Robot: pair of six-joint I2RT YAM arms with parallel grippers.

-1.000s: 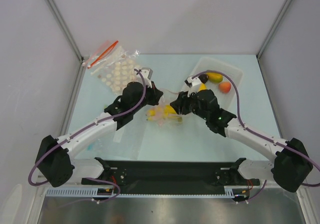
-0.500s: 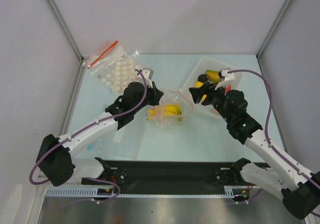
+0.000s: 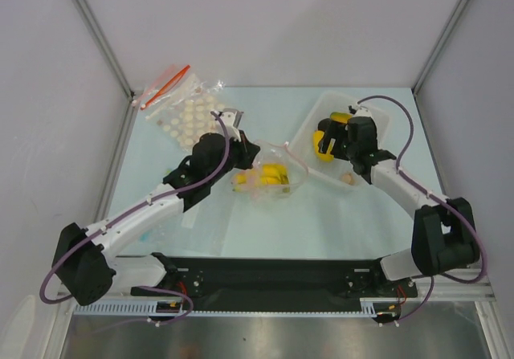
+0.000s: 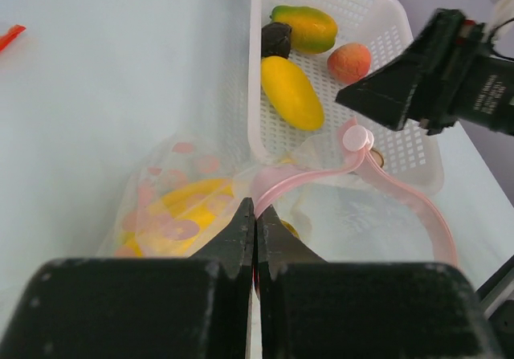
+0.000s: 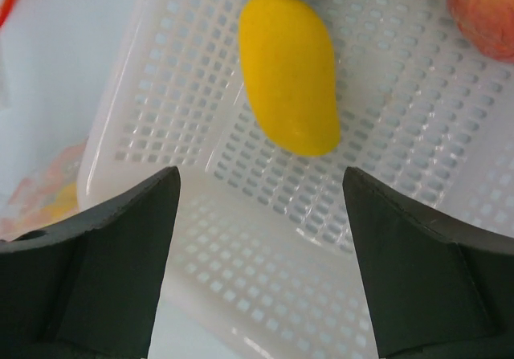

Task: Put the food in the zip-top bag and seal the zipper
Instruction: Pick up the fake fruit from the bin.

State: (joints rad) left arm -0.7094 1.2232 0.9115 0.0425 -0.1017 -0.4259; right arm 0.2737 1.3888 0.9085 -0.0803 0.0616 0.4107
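Step in hand: my read is fetching the next fruit; one is bagged, and the zipper is not yet sealed.
Left jaws: pressed together on the mouth edge of the zip-top bag (image 4: 152,182), just where the zipper (image 4: 409,209) runs in. They hold the mouth lifted and gaping toward the basket.
Right jaws: spread wide and empty, over the basket (image 5: 265,295), with the yellow oblong fruit (image 5: 289,74) just beyond the fingertips.
Where things lie: the bag is mid-surface (image 3: 361,214), just left of the basket and seemingly against its near-left wall. The banana bunch (image 4: 197,202) is inside it. In the basket are the green-yellow mango (image 4: 303,27), dark purple piece (image 4: 275,39), peach (image 4: 348,62) and beige piece (image 3: 347,180), the last at the near end.
Doing it well: straddle the yellow fruit across its short width at the fattest part. Close gently, lift clear of the basket wall, then cross left. The bag mouth needs to stay up and open.
Materials: the fruits look smooth, hard and rounded, so likely slippery. The basket is rigid, white and perforated. The bag is thin, clear and crinkly with pale pink dots, and likely to collapse if released. The zipper is a flexible pink strip, bowed.
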